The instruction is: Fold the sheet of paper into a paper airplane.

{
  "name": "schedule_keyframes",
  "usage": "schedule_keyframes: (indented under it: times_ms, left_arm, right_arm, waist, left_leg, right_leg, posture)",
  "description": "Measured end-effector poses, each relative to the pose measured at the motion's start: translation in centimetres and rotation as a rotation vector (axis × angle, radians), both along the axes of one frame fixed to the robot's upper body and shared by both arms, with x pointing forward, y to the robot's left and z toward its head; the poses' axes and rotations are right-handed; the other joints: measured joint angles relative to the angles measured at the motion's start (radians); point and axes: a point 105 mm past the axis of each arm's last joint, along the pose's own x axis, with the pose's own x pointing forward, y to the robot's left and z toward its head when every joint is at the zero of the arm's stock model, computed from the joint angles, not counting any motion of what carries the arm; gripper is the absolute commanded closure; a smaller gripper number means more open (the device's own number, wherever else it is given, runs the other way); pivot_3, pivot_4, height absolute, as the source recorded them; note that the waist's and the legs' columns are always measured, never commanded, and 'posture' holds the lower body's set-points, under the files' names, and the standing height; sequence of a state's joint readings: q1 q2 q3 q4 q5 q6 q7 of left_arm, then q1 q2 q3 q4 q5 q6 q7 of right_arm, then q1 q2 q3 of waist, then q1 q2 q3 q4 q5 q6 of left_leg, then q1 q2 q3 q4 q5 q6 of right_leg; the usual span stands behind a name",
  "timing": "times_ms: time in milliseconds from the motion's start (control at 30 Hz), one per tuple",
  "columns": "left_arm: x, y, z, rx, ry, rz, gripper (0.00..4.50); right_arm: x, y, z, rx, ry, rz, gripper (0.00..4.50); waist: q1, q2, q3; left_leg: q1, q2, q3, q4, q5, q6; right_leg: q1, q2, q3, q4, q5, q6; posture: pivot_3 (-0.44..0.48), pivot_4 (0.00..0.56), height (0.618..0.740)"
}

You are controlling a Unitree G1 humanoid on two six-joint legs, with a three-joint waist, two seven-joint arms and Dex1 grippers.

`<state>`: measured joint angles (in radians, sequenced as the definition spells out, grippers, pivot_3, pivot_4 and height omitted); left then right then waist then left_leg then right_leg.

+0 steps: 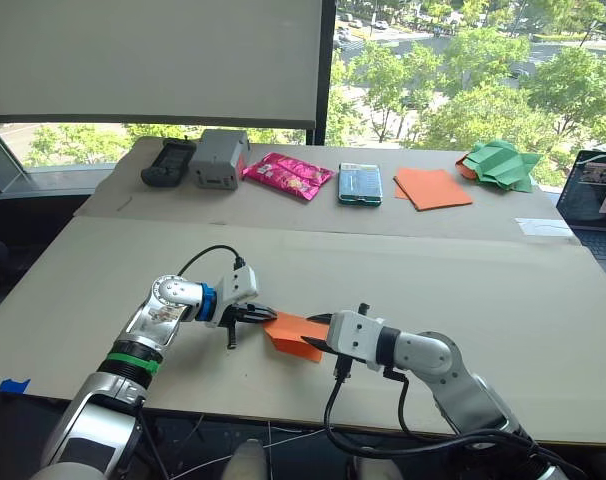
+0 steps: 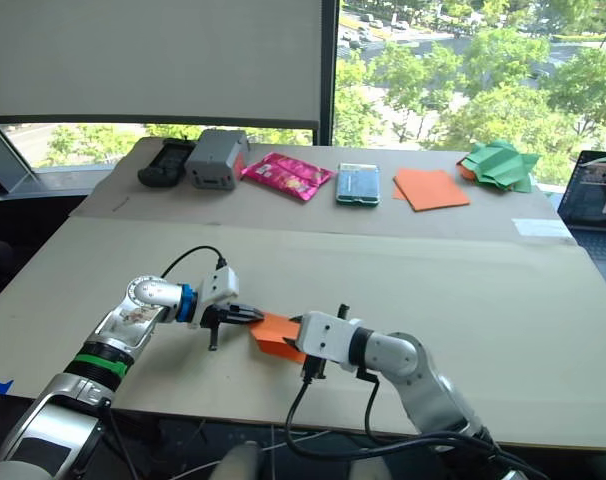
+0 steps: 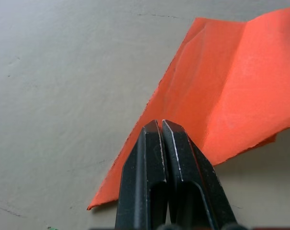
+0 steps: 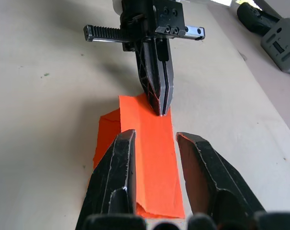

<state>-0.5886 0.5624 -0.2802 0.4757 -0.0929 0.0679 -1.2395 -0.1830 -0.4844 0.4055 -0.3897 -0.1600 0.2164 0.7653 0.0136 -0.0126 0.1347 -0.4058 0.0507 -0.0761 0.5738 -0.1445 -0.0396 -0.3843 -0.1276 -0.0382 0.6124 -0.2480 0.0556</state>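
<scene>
Along the table's far edge: grey box, pink packet, green paper.

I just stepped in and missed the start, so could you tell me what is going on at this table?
The robot is working on an orange sheet of paper lying partly folded near the front edge of the table. The left gripper is shut, its tips pressing on one end of the sheet. The right gripper is open over the other end, a finger on either side of the folded strip. It is not a finished airplane yet. Spare orange and green paper lies at the far edge.
</scene>
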Motion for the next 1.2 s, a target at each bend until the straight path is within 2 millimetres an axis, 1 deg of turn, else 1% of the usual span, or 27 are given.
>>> schedule_keyframes:
  times_ms: [100,433,600,1033,1133,1200]
  left_arm:
    - [0.1,0.0,0.0,0.007,-0.002,-0.005,4.36]
    - [0.1,0.0,0.0,0.011,0.0,-0.009,4.36]
    - [0.1,0.0,0.0,0.01,0.003,-0.008,4.36]
    - [0.1,0.1,0.0,0.011,0.003,-0.009,4.36]
    - [0.0,0.1,0.0,0.011,0.004,-0.01,4.36]
    - [0.0,0.1,0.0,0.011,0.004,-0.011,4.36]
  right_arm:
    - [-0.2,0.0,-0.4,-0.027,0.004,0.009,2.93]
    - [-0.4,0.0,-0.7,-0.062,-0.018,0.042,2.93]
    - [-0.4,-0.5,-0.9,-0.084,-0.019,0.035,2.93]
    - [-1.3,0.0,-0.4,-0.053,-0.006,0.05,2.93]
    - [-1.1,0.0,-0.4,-0.059,-0.023,0.038,2.93]
    - [-0.8,-0.2,-0.7,-0.077,-0.028,0.021,2.93]
  waist:
    - [-0.001,0.0,0.0]
    - [-0.001,0.0,-0.002]
    - [-0.001,0.0,-0.002]
    - [-0.001,0.0,-0.002]
    - [-0.001,0.0,-0.002]
    - [-0.001,0.0,-0.002]
  left_leg:
    - [0.0,0.0,0.0,0.0,0.0,0.0]
    - [0.0,0.0,0.0,0.0,0.0,0.0]
    - [0.0,0.0,0.0,0.0,0.0,0.0]
    - [0.0,0.0,0.0,0.0,0.0,0.0]
    - [0.0,0.0,0.0,0.0,0.0,0.0]
    - [0.0,0.0,0.0,0.0,0.0,0.0]
  right_leg:
    - [0.0,0.0,0.0,0.0,0.0,0.0]
    - [0.0,0.0,0.0,0.0,0.0,0.0]
    - [0.0,0.0,0.0,0.0,0.0,0.0]
    - [0.0,0.0,0.0,0.0,0.0,0.0]
    - [0.0,0.0,0.0,0.0,0.0,0.0]
    - [0.0,0.0,0.0,0.0,0.0,0.0]
  posture:
    - [0.0,0.15,0.702]
    - [0.0,0.15,0.702]
    - [0.0,0.15,0.702]
    - [0.0,0.15,0.702]
    - [0.0,0.15,0.702]
    - [0.0,0.15,0.702]
